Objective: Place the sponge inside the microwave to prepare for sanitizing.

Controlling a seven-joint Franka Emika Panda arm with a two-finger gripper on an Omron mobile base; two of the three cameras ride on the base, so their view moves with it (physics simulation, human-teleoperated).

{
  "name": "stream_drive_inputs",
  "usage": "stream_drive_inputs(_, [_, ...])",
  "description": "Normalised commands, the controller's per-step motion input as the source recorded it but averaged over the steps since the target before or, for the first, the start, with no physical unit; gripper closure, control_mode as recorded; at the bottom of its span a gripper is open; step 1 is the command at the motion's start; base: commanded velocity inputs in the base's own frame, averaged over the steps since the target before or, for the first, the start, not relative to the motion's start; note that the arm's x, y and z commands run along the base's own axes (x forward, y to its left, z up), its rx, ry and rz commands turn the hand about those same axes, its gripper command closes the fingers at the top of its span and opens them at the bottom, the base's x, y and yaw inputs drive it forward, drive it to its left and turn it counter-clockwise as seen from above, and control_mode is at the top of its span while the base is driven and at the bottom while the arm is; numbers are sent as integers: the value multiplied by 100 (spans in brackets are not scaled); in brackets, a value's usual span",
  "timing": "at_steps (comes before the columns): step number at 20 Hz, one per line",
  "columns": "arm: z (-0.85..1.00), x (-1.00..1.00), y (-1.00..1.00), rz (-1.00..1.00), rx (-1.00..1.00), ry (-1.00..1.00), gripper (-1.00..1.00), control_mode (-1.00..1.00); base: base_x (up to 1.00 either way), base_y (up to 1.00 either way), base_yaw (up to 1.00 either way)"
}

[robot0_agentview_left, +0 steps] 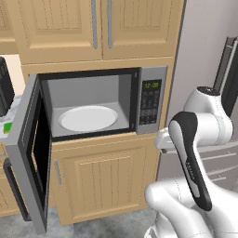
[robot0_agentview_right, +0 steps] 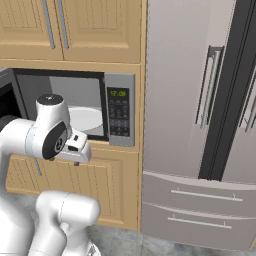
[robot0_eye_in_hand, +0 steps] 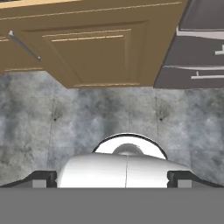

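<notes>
From my seat the microwave [robot0_agentview_left: 93, 104] is sitting wide open in the wall of wooden cabinets. Its black-windowed door [robot0_agentview_left: 30, 153] is swung out to the left, and the white round plate [robot0_agentview_left: 88, 118] inside has nothing on it. The keypad panel [robot0_agentview_left: 151, 100] on the right side shows green digits. The right base view has the same microwave [robot0_agentview_right: 80, 107], with its panel [robot0_agentview_right: 119, 112] just left of the stainless fridge [robot0_agentview_right: 200, 120].

The sponge [robot0_agentview_left: 7, 127] is just a sliver of bright green at the far left edge of the left base view. It's on the bench [robot0_agentview_left: 11, 132] behind the open door, below a black appliance [robot0_agentview_left: 5, 86] that's mostly cut off. So it's well apart from the arm and not in the microwave yet.

The arm [robot0_agentview_left: 195, 158] is folded up in front of the lower cabinets, and the hand is at about the level of the microwave's bottom edge. The gripper [robot0_eye_in_hand: 112, 177] points down at the grey floor [robot0_eye_in_hand: 87, 118], with a cabinet door [robot0_eye_in_hand: 94, 48] and the fridge drawers [robot0_eye_in_hand: 197, 57] at the top of the hand view. The two fingertips [robot0_eye_in_hand: 43, 178] sit far out toward either side, so it's spread wide with nothing between them.
</notes>
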Motion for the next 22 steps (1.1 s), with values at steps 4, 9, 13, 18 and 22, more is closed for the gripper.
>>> stream_drive_inputs(4, [0, -3, 0, 0, 0, 0, -100, 100, -3, 0, 0])
stream_drive_inputs(9, [0, 0, 0, 0, 0, 0, -100, 100, -15, -2, -1])
stream_drive_inputs(13, [0, 0, 0, 0, 0, 0, -100, 100, -43, -7, -5])
stream_drive_inputs(18, [0, 0, 0, 0, 0, 0, -100, 100, -22, -63, 2])
stream_drive_inputs(22, [0, 0, 0, 0, 0, 0, -100, 100, -12, -53, 23])
